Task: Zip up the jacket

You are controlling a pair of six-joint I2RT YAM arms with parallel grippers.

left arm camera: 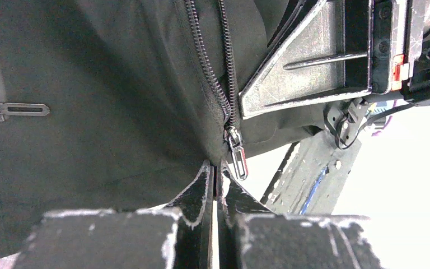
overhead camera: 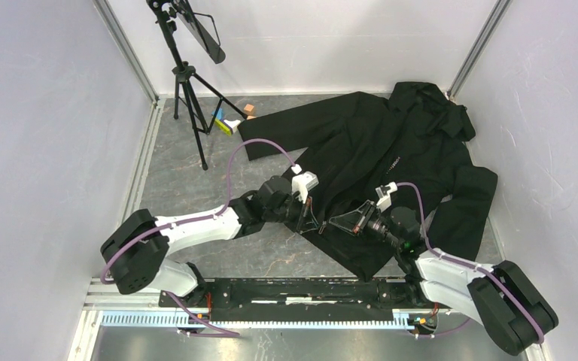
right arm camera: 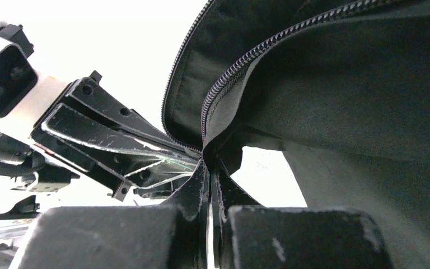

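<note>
One black jacket, two robot arms, left arm and right arm, one tripod and a few small blocks share one table.

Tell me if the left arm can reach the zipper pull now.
Probably yes: the zipper pull hangs uncovered beside the left pincer, nothing between; but it is shut on the jacket and must let go first.

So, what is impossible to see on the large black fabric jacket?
- Top view: single zipper teeth of the jacket, too small, between left gripper and right gripper.
- Left wrist view: what the shut left gripper pinches, hidden by its fingertips.
- Right wrist view: background, washed out white.
</note>
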